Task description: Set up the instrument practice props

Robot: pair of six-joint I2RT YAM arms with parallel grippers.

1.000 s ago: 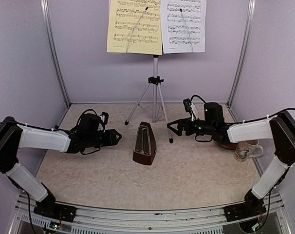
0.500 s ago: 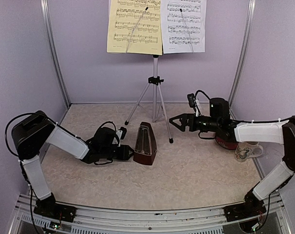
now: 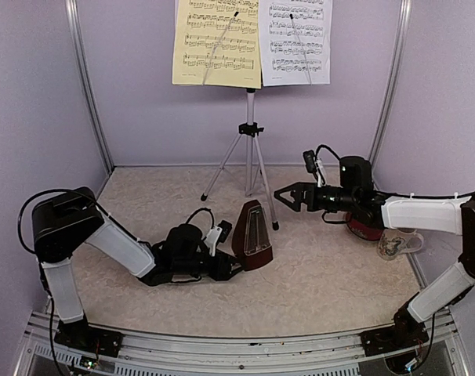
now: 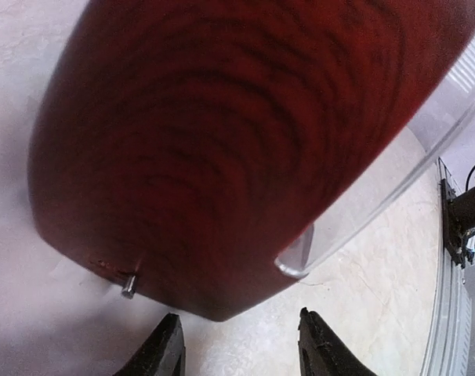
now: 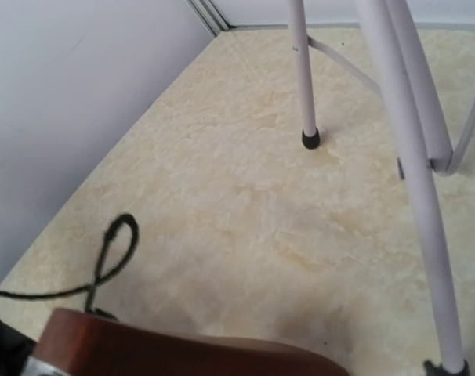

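Hidden or cut off:
- Overhead view: the yellow sheet of music (image 3: 216,43) and the white sheet of music (image 3: 299,39) hang side by side, and the frame cuts off their tops. They cover the desk of the white tripod music stand (image 3: 251,129), so only the pole and legs show.
- The red round dish (image 3: 364,229) is mostly behind the right forearm. The floral white mug (image 3: 398,243) stands just beside it.
- Left wrist view: the brown pyramid-shaped wooden metronome (image 4: 222,157) fills the frame. It is blurred, with a clear cover edge on the right.

Task items: the stand is at the back of the marbled beige table (image 3: 324,274). The metronome (image 3: 252,244) is in front of it, tilted, near the foot of a front leg.

Left gripper (image 3: 228,270): low on the table at the metronome's near lower corner.
- Wrist view (image 4: 237,352): the fingers are part way apart with bare table between them, and the metronome's corner reaches tip level. I cannot tell whether they pinch it.
- The overhead view shows the tilt but not this contact.

Right gripper (image 3: 283,197): the fingers are spread wide and hold nothing. It hovers just beside the stand's legs, apart from the metronome.
- Its own wrist view shows no fingers. It shows stand legs (image 5: 414,117), a black cable loop (image 5: 112,251) and a sliver of the metronome (image 5: 183,352) at the bottom edge.
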